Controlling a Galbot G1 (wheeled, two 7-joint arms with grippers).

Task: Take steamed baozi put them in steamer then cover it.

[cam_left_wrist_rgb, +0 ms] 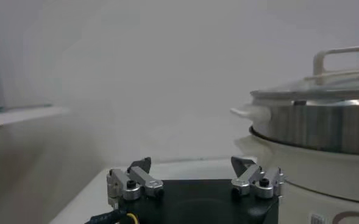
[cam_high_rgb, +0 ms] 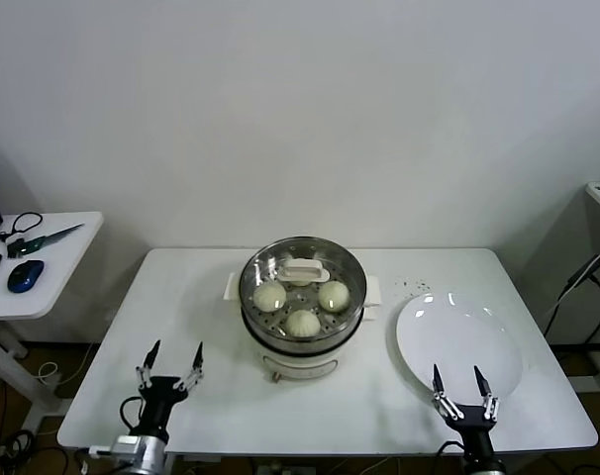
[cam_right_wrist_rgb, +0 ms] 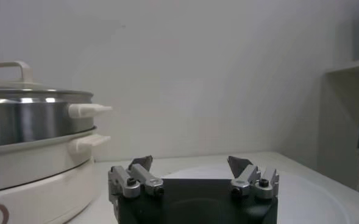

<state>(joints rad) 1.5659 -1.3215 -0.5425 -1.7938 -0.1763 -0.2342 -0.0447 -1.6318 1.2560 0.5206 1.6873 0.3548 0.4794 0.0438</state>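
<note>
- Steamed baozi (cam_high_rgb: 302, 322) sit inside the steamer (cam_high_rgb: 300, 346) at the middle of the white table (cam_high_rgb: 191, 297); three show through the glass, and a fourth cannot be made out under the handle.
- The cover (cam_high_rgb: 302, 280) rests on the steamer's rim, its cream handle centred on top.
- The left gripper (cam_high_rgb: 170, 358) hovers near the table's front edge, to the left of the steamer and apart from it, fingers spread wide and holding nothing.
- The right gripper (cam_high_rgb: 458, 380) is over the near edge of the white plate (cam_high_rgb: 478, 336), which lies to the steamer's right; its fingers are also spread, empty.
- A side table (cam_high_rgb: 52, 267) stands further left, bearing a blue mouse (cam_high_rgb: 24, 276).
</note>
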